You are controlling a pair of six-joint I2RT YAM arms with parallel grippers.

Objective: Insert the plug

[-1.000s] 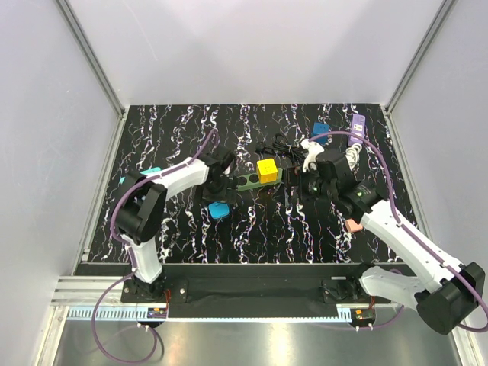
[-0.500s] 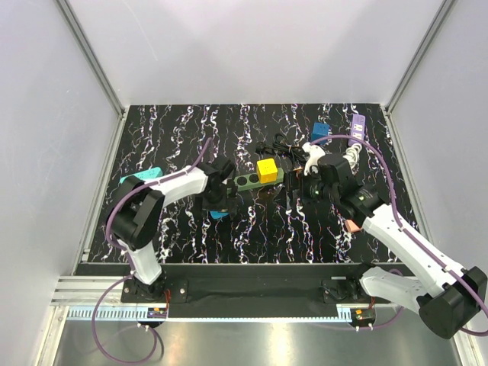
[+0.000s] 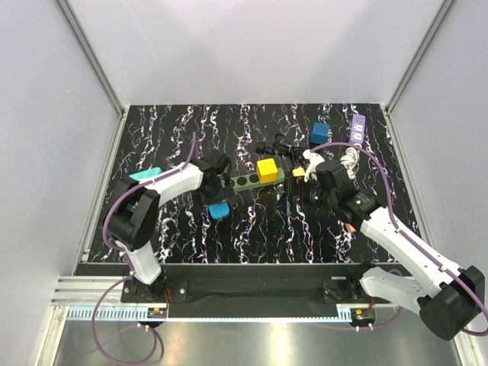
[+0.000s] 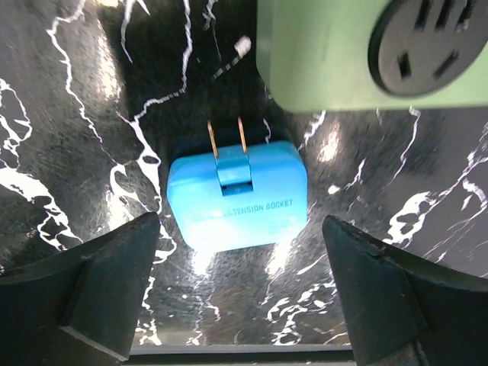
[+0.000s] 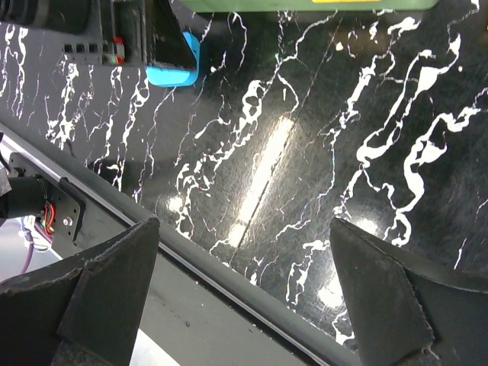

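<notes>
Hovering low over the blue plug (image 4: 236, 194), the left gripper (image 4: 240, 255) has its fingers (image 4: 84, 282) spread wide. One stands on each side of the plug, clear of it, and they grip nothing. The plug lies flat on the marbled table (image 3: 252, 236), just off the left end of the green power strip (image 3: 252, 181). Its two prongs point past the strip's left end, with only bare table between them. The strip's sockets face upward, and a round black socket (image 4: 427, 38) shows at that end.

In the top view the left arm's wrist hides the strip's left end. A yellow cube (image 3: 267, 169) sits on the strip towards its right end. Off that end, the right gripper (image 3: 306, 191) hangs over bare table, jaws fully apart and empty.

- **Beside that end:** a small yellow piece (image 3: 298, 172).
- **Behind the strip:** a black cable coil (image 3: 278, 145); further right, a dark blue block (image 3: 320, 133) and a purple strip (image 3: 357, 128).
- **Well left of the strip:** a teal piece (image 3: 145, 174).
</notes>
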